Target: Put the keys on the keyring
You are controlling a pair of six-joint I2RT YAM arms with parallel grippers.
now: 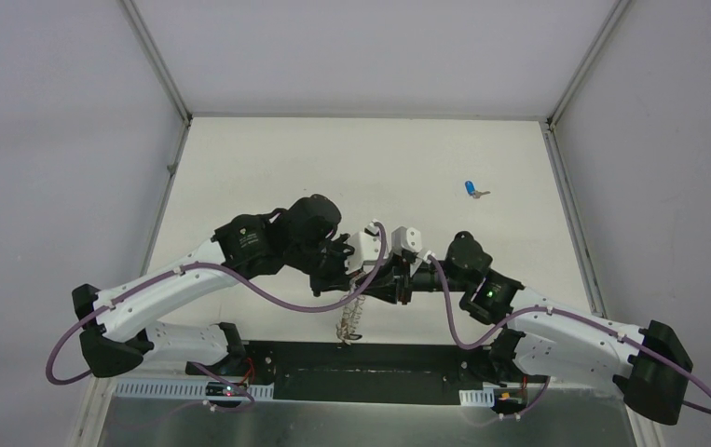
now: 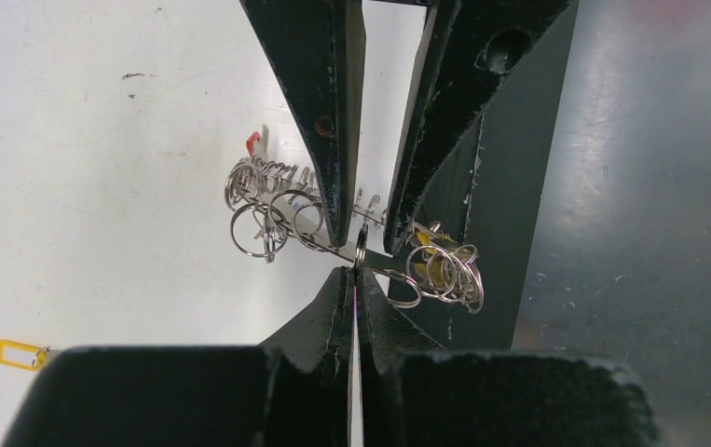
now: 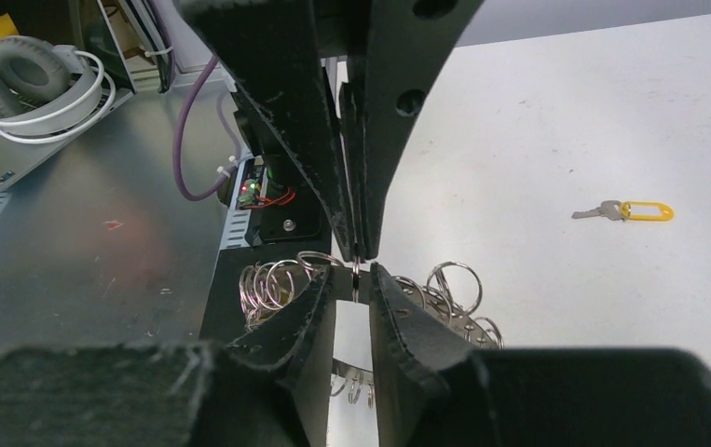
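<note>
The left gripper (image 1: pixel 356 277) and right gripper (image 1: pixel 379 281) meet over the near edge of the table (image 1: pixel 267 177), the keyring (image 1: pixel 352 321) dangling below them; a blue key (image 1: pixel 471 190) lies well apart, farther back on the right

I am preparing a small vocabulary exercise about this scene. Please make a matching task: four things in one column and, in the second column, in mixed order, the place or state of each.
Column one
1. keyring
2. blue key
3. right fingers
4. headphones

Column two
a. apart, one on each side of a ring coil
b. off the white table, in the background
c. pinched by the shut left fingers
d. lying loose on the white table, away from both arms

Pairs: 1-c, 2-d, 3-a, 4-b
</note>
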